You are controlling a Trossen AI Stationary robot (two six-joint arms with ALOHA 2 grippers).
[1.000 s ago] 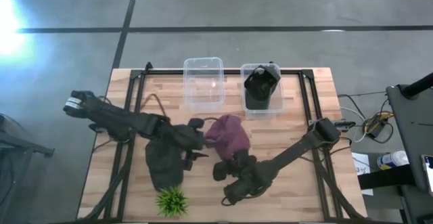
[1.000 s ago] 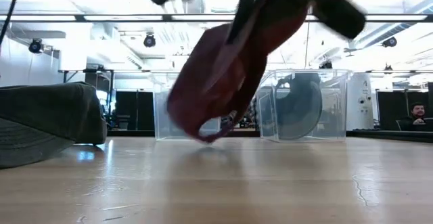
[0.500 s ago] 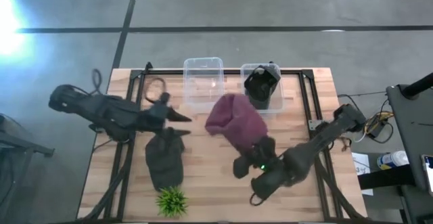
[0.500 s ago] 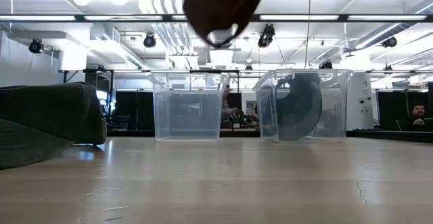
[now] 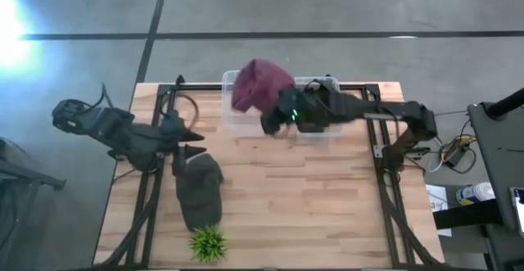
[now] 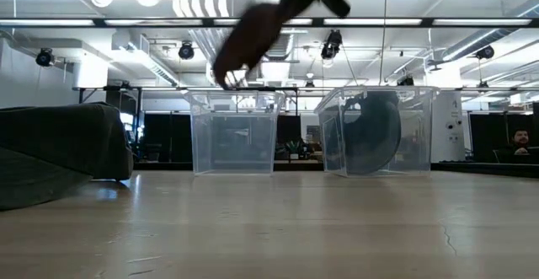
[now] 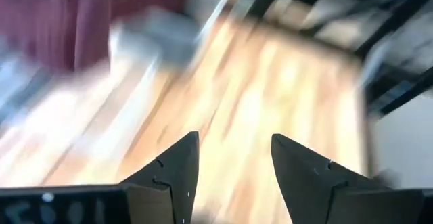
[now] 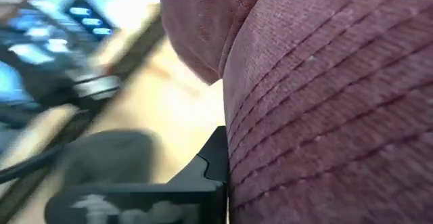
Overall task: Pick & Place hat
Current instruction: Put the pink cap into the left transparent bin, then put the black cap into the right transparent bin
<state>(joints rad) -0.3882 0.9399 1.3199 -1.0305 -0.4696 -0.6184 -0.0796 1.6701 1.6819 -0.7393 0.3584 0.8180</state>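
A maroon hat [image 5: 258, 84] hangs in the air over the left clear bin [image 5: 246, 117] at the table's far edge. In the low view the maroon hat [image 6: 251, 36] slants down above that bin [image 6: 234, 131]. My right gripper [image 5: 268, 117] is shut on it. A black hat [image 5: 316, 99] sits in the right clear bin [image 5: 332, 132]. A dark grey hat [image 5: 199, 191] lies flat on the table at the near left. My left gripper [image 5: 192, 136] is open and empty just beyond the grey hat; its open fingers show in the left wrist view [image 7: 233, 163]. My right gripper holds the maroon hat by its cloth beside the one finger that shows [image 8: 213, 163]. The ribbed cloth [image 8: 243, 143] covers the other finger and the place of contact. The hat is lifted clear of the table and hangs above the left bin.
A small green plant [image 5: 208, 243] stands at the near left edge. A black metal frame [image 5: 372, 119] runs round the table. The middle and near right of the wooden top [image 5: 311, 205] are bare.
My right gripper has risen and swung from the table's near middle toward the far edge, carrying the maroon hat off the table to above the left bin. My left gripper has drawn back toward the table's left edge, away from the maroon hat.
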